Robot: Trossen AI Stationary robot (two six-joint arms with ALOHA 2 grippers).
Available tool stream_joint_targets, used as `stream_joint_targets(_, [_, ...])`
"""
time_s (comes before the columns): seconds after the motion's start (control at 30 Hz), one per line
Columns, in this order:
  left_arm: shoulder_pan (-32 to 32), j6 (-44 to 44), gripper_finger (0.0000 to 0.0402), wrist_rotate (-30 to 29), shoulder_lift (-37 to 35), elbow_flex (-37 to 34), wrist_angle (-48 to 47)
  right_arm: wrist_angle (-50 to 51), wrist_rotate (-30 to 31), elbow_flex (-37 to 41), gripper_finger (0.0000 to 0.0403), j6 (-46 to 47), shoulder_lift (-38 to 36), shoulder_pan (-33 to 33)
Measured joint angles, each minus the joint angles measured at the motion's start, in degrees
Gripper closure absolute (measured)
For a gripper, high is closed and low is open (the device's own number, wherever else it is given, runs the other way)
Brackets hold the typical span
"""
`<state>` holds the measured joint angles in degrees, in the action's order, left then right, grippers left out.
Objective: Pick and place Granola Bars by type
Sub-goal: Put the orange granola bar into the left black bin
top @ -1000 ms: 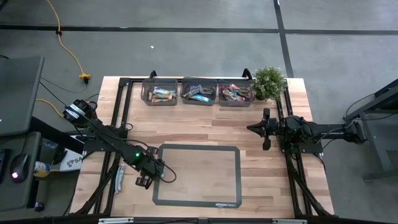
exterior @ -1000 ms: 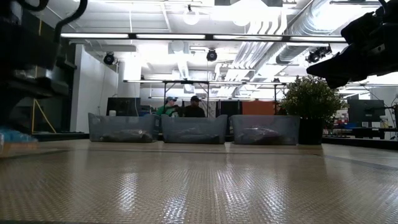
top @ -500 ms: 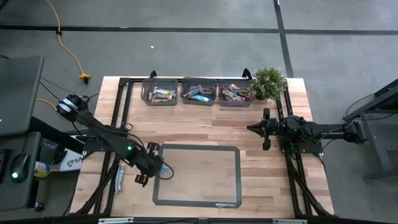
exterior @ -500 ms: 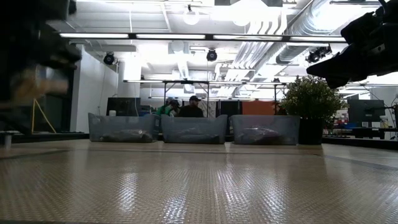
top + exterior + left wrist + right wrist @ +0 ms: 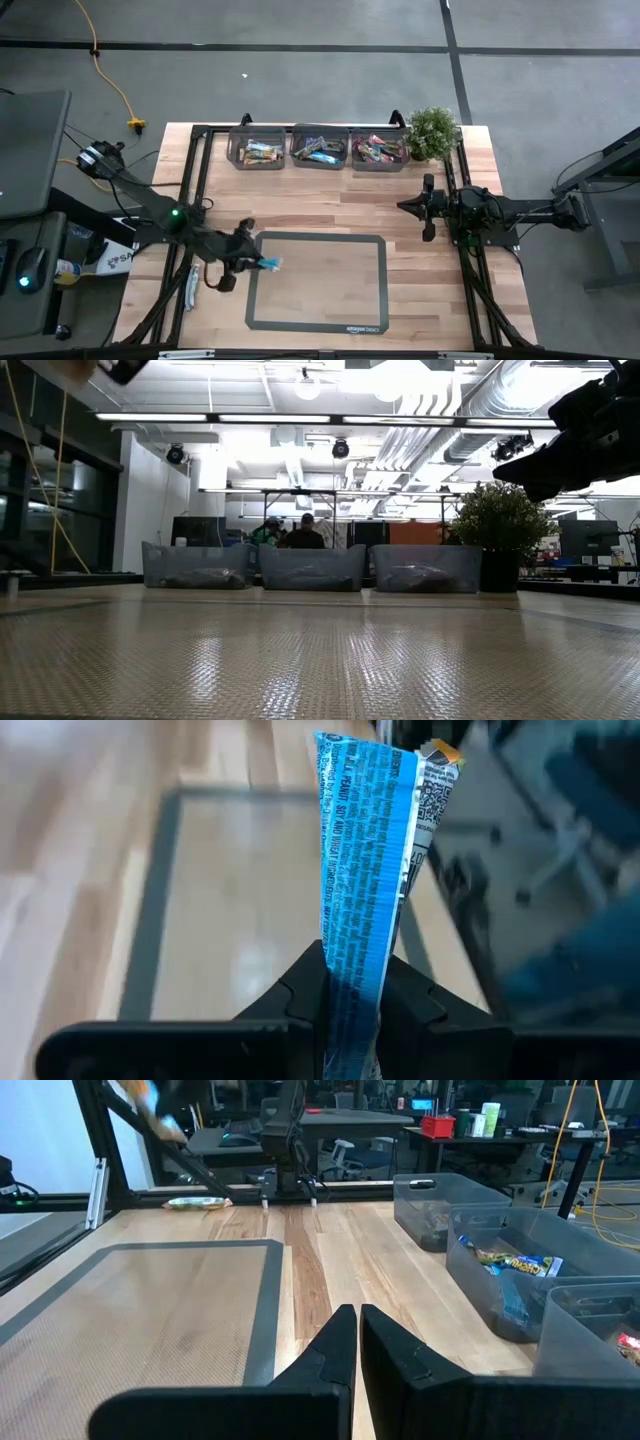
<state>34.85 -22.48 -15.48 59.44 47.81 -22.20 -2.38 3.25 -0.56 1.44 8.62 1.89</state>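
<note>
A bright blue granola bar (image 5: 365,890) stands up out of the left gripper (image 5: 352,1005), whose two dark fingers are clamped on its lower end, so the wrapper rises free above them with its printed side showing. Seen from above, that bar (image 5: 270,264) hangs in the air over the left edge of the grey mat (image 5: 320,300) in the middle of the desk (image 5: 430,290), lifted clear of the surface, probably so it can be carried without dragging. Along the far edge of the desk sit three clear bins side by side: the left bin (image 5: 262,161), the middle bin (image 5: 320,163) and the right bin (image 5: 378,163), each already holding wrapped bars, so the sorting looks well along. Blue wrappers seem to lie in the left bin, which makes it the likely home for the held bar, though they are too small to be sure. One more pale wrapped bar (image 5: 192,285) lies flat on the wood just left of the mat, beside the left arm, apparently still waiting to be sorted. The right gripper (image 5: 349,1342) has its fingers pressed together on nothing and waits at the desk's right side, near a small potted plant (image 5: 432,131) at the far right corner.
</note>
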Motion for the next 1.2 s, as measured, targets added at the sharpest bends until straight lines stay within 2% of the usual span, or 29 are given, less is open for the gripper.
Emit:
stream_joint_targets(0.3, [0.0,-0.5,0.0350,-11.3,-6.7,0.0,13.8,0.0,0.0,0.0,0.0401,0.0,0.0,0.0])
stream_joint_targets(0.57, [0.0,2.9,0.0350,-32.0,-11.9,0.0,22.9,0.0,0.0,0.0,0.0400,0.0,0.0,0.0])
stream_joint_targets(0.77, [-0.7,13.1,0.0350,-47.8,-16.0,0.0,29.6,0.0,0.0,0.0,0.0400,0.0,0.0,0.0])
stream_joint_targets(0.83, [-2.8,16.1,0.0350,-49.1,-17.3,0.0,31.4,0.0,0.0,0.0,0.0400,0.0,0.0,0.0])
stream_joint_targets(0.93, [-7.4,19.0,0.0350,-46.8,-19.2,0.0,32.7,0.0,0.0,0.0,0.0400,0.0,0.0,0.0])
stream_joint_targets(1.2, [-22.0,21.1,0.0350,-45.1,-23.5,0.0,32.5,0.0,0.0,0.0,0.0400,0.0,0.0,0.0])
